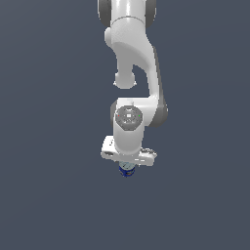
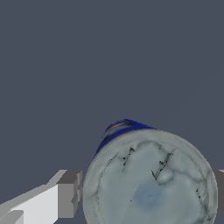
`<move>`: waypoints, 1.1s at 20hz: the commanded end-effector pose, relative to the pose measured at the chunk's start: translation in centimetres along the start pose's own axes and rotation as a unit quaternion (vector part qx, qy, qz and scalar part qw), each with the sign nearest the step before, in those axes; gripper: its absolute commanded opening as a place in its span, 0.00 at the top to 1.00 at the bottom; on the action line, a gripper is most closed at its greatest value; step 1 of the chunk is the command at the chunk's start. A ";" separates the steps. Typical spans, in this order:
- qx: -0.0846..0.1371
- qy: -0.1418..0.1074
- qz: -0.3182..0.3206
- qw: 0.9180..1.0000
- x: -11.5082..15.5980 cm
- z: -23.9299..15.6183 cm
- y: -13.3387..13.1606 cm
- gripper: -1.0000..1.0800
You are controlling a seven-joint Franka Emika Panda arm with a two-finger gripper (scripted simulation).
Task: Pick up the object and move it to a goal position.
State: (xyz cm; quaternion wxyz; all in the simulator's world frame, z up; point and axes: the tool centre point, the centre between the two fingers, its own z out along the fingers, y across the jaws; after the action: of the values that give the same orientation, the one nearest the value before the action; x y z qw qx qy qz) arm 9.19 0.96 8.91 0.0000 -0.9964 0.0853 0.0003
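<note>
The can (image 1: 127, 170) pokes out just beneath my hand in the exterior view, with its blue label showing. In the wrist view its grey metal top (image 2: 148, 179) fills the space between my fingers, and a strip of blue label (image 2: 124, 127) shows behind it. My gripper (image 2: 146, 194) stands around the can. One finger (image 2: 68, 194) is on one side and the other finger (image 2: 220, 192) is on the opposite side. In the exterior view the gripper (image 1: 127, 166) points straight down. I cannot tell whether the can rests on the floor or hangs above it. No goal marker shows.
A plain dark grey-blue floor (image 1: 49, 195) lies all around. The white arm (image 1: 134, 58) rises above the hand in the middle of the exterior view.
</note>
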 end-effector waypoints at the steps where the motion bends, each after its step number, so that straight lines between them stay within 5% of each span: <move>1: 0.000 0.000 0.000 1.000 0.0 1.1 0.0 0.04; 8: 0.000 0.000 0.000 1.000 0.1 1.5 0.0 0.04; 9: 0.000 0.000 0.000 1.000 0.1 1.5 0.0 1.00; 22: -0.001 0.002 0.001 1.000 0.2 1.1 0.1 1.00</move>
State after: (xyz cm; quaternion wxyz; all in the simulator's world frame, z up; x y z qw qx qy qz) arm 9.25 0.91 7.38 -0.0007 -0.9963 0.0857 0.0011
